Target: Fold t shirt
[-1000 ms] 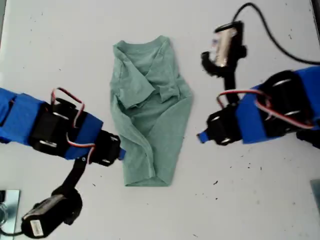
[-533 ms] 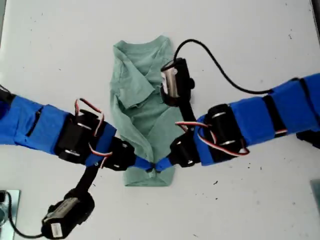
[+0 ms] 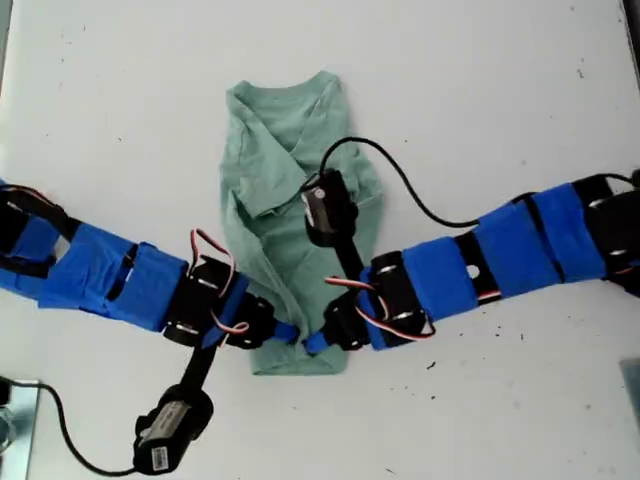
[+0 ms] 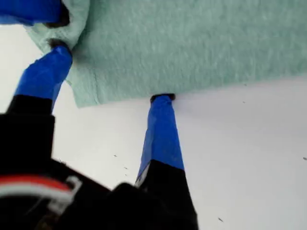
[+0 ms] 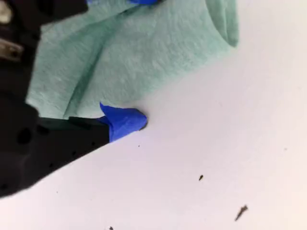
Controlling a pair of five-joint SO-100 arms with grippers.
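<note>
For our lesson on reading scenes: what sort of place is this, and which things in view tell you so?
Probably a robotics lab or hobby workbench: a plain white table, two blue-taped arms with exposed servo wires and cabled cameras, my first gripper and my second gripper both at the hem of a green t shirt.

Black servo bodies, blue-taped links, red-white wires, black cables, blue-taped tool fingers [image 4: 160, 127].

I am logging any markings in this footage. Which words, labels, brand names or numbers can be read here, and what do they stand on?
No text can be read in any view.
White label on the wrist camera near the exterior view's lower left: print too small and blurred to read.
T-shirt: plain, no print visible.
White table: only dark specks, no writing.
</note>
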